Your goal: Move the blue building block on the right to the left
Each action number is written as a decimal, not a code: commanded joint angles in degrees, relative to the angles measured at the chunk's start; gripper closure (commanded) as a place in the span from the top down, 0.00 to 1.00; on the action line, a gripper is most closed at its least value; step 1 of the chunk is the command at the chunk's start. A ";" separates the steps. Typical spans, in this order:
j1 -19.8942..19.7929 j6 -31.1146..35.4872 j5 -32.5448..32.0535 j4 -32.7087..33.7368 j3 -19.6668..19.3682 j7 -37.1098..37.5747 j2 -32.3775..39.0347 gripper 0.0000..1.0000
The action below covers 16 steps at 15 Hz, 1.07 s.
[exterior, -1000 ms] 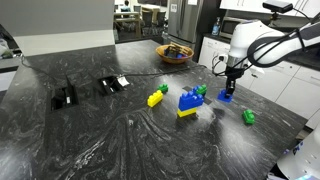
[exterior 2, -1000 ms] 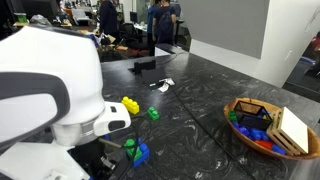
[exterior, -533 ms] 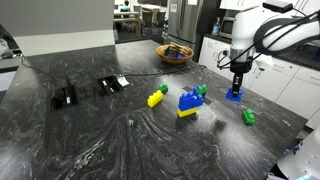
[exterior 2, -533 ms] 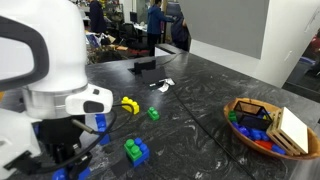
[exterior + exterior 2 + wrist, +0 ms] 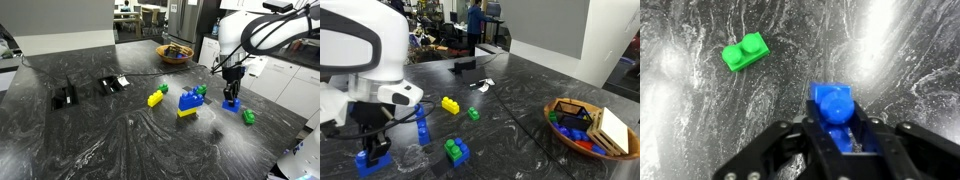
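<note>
The gripper (image 5: 837, 140) has its jaws pinched on the blue building block (image 5: 834, 105) — a small, bright blue brick with a round bump on top, sitting right between the two fingers. In the wrist view, a small green block (image 5: 745, 52) lies up and to the left of the jaws, apart from them. In an exterior view the gripper (image 5: 232, 99) points straight down at the dark table (image 5: 120, 140). Only there can you see a bigger blue block on a yellow base (image 5: 188, 101) near the jaws — the wrist view misses it.
</note>
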 commanded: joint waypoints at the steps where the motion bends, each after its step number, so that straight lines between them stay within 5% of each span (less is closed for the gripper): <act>1: -0.33 -0.12 0.59 0.50 0.29 0.40 0.64 0.35; 9: -0.35 -0.12 0.94 1.08 0.27 0.79 1.25 0.35; 10: -0.35 -0.12 0.94 1.08 0.27 0.79 1.25 0.10; 16: 0.12 1.01 3.36 -0.32 3.81 16.35 -0.71 0.10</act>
